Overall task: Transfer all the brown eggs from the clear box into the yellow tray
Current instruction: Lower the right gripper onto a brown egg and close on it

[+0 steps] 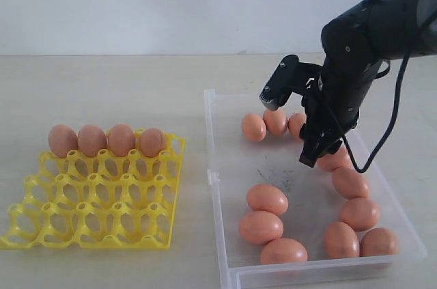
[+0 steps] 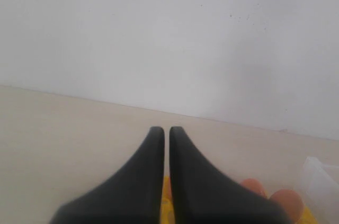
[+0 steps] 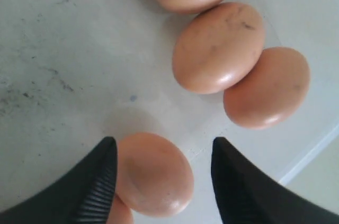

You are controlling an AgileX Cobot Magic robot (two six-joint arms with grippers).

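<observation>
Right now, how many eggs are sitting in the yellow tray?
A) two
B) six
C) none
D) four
D: four eggs stand side by side in the back row of the tray, and its other rows hold none.

The right claw (image 3: 164,144) stands open above the scuffed floor of the box (image 3: 63,65). An egg (image 3: 153,173) lies between its fingers, close against the ribbed one (image 3: 98,192) and apart from the other. Three more eggs (image 3: 218,46) form a touching row near the box wall.
</observation>
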